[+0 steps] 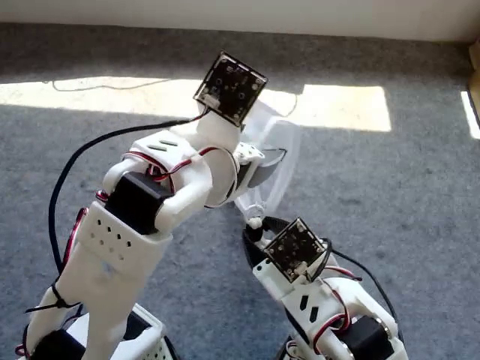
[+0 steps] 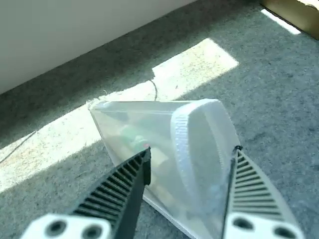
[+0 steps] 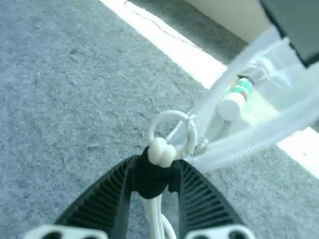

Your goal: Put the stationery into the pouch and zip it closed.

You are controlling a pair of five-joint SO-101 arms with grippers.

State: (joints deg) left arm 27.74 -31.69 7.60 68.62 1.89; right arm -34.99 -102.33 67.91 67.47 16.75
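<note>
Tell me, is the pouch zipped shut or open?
Open: the pouch has its two zipper edges spread apart beyond the slider, whose pull the right gripper holds.

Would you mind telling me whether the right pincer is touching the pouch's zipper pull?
Touching. The right wrist view shows the right pincer clamped on the zipper pull at its bead.

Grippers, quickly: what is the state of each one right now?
Left gripper: part open around the pouch, which sits between its jaws.
Right gripper: closed on the zip pull of the pouch.
</note>
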